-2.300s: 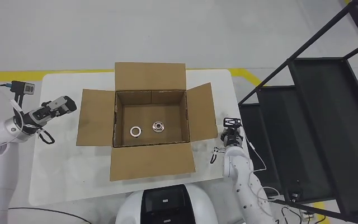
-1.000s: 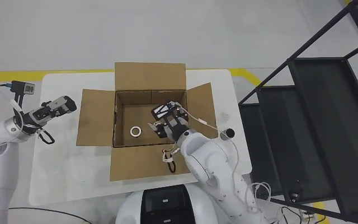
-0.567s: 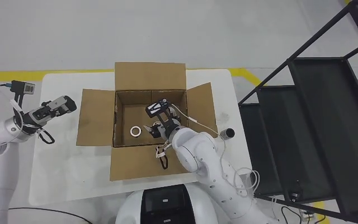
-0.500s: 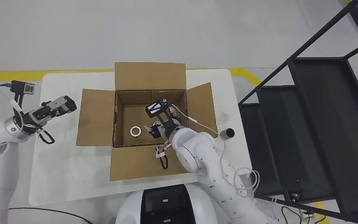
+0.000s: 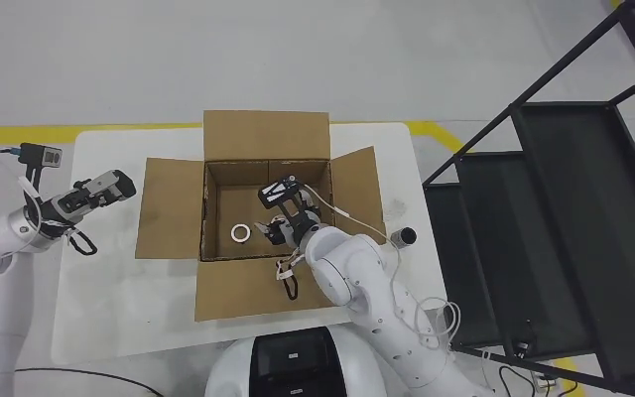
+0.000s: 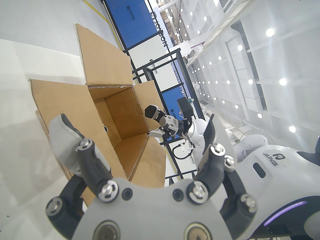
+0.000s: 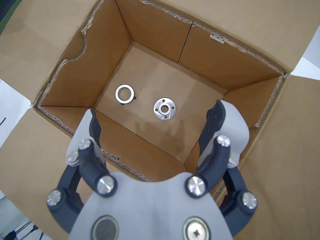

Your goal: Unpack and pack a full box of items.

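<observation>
An open cardboard box point(image 5: 171, 206) stands mid-table with its four flaps folded out. On its floor lie a flat metal ring point(image 7: 124, 94) point(image 5: 240, 232) and a round metal flange point(image 7: 164, 109) with small holes. My right gripper point(image 7: 155, 112) point(image 5: 278, 228) hangs open above the box's inside, over the flange and holding nothing; in the top view it hides the flange. My left gripper point(image 6: 136, 123) point(image 5: 107, 187) is open and empty above the table, left of the box, facing the box point(image 6: 107, 101).
The white table point(image 5: 109, 298) has bare surface left of and in front of the box. A black metal stair frame point(image 5: 536, 198) stands beside the table's right edge. The box flaps reach close to the table's edges.
The right arm swung from the table's right edge to above the box, covering the flange in the top view; it has held still for the last half second. The left arm has not moved.
</observation>
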{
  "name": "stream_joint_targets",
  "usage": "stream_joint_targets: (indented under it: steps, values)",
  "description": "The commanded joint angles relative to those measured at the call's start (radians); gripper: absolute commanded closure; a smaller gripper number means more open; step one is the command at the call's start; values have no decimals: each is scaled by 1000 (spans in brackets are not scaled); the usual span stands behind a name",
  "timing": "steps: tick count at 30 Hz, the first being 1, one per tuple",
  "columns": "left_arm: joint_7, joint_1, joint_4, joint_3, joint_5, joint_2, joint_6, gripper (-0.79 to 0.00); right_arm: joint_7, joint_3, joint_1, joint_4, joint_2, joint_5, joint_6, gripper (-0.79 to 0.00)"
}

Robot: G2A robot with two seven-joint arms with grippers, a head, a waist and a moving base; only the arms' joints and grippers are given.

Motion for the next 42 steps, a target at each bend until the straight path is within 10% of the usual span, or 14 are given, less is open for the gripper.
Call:
stream_joint_targets:
  steps: [1, 31, 42]
  values:
    - [0, 0, 0, 0, 0, 0, 0, -785, 0, 0, 0, 0, 0, 0, 0, -785]
    - [0, 0, 0, 0, 0, 0, 0, -785, -5, 0, -1, 2, 0, -1, -1, -785]
    - [0, 0, 0, 0, 0, 0, 0, -785, -24, -50, 93, 258, -24, 71, 65, -785]
